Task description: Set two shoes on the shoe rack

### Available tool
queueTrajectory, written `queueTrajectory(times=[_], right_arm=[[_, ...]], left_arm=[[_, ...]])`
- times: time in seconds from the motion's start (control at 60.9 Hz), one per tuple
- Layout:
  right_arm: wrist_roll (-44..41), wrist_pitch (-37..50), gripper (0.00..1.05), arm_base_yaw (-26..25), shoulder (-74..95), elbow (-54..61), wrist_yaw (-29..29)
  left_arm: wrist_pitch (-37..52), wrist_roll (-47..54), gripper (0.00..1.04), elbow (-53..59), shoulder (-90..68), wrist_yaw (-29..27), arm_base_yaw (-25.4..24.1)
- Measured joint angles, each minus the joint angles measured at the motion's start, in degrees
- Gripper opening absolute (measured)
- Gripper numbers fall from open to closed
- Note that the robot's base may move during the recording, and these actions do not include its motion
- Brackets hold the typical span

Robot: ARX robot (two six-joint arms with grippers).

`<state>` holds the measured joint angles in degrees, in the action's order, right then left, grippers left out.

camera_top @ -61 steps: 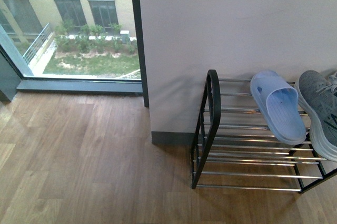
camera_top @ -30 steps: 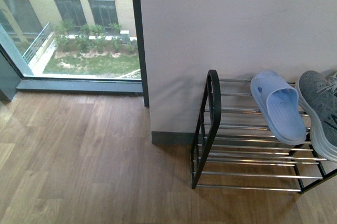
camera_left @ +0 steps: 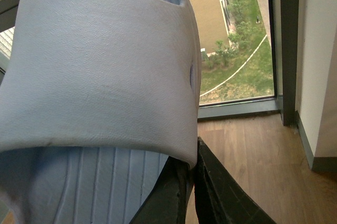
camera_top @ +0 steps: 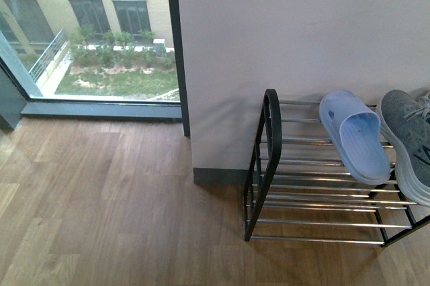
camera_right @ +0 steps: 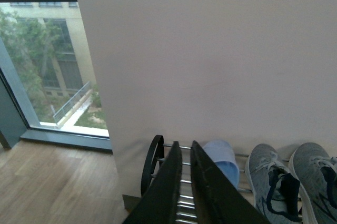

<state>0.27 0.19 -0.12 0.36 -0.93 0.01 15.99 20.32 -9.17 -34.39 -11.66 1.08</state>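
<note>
The shoe rack with black frame and chrome rods stands against the white wall at the right. On its top shelf lie a pale blue slide sandal and, to its right, a grey sneaker. Neither arm shows in the front view. In the left wrist view a second pale blue slide sandal fills most of the picture, and my left gripper is shut on the edge of its strap. My right gripper is slightly open and empty, high above the rack, where the sandal and two grey sneakers lie.
A white wall rises behind the rack, with a dark baseboard. A floor-to-ceiling window takes the left side. Wooden floor spreads in front of both.
</note>
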Motion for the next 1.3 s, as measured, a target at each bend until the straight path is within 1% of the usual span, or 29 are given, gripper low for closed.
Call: queueTrajectory(times=[0.099,0.115,0.23,0.246,0.312,0.345,0.46,0.493,0.575,0.969,1.101,1.298], right_arm=[[0.0,0.0,0.34,0.0,0.0,0.0,0.0],[0.0,0.0,0.39,0.0,0.0,0.0,0.0],[0.0,0.0,0.56,0.0,0.0,0.0,0.0],[0.0,0.0,0.6,0.0,0.0,0.0,-0.1],[0.0,0.0,0.7,0.0,0.0,0.0,-0.3],[0.0,0.0,0.74,0.0,0.0,0.0,-0.3],[0.0,0.0,0.93,0.0,0.0,0.0,-0.2],[0.0,0.0,0.97,0.0,0.0,0.0,-0.2],[0.0,0.0,0.95,0.0,0.0,0.0,-0.2],[-0.1,-0.2,0.95,0.0,-0.1,0.0,0.2],[-0.1,-0.2,0.95,0.1,-0.1,0.0,0.5],[-0.1,-0.2,0.95,0.1,-0.1,0.0,0.4]], left_arm=[[0.0,0.0,0.02,0.0,0.0,0.0,0.0],[0.0,0.0,0.02,0.0,0.0,0.0,0.0],[0.0,0.0,0.02,0.0,0.0,-0.1,0.0],[0.0,0.0,0.02,0.0,0.0,-0.2,0.0],[0.0,0.0,0.02,0.0,0.0,-0.4,0.0],[0.0,0.0,0.02,0.0,0.0,-0.4,0.0],[0.0,0.0,0.02,0.0,0.0,-0.2,0.0],[0.0,0.0,0.02,0.0,0.0,-0.2,0.0],[0.0,0.0,0.02,0.0,0.0,-0.2,0.0],[0.0,0.0,0.02,0.0,0.0,-0.2,0.0],[0.0,0.0,0.02,0.0,0.0,0.8,0.1],[0.0,0.0,0.02,0.0,0.0,0.3,0.0]])
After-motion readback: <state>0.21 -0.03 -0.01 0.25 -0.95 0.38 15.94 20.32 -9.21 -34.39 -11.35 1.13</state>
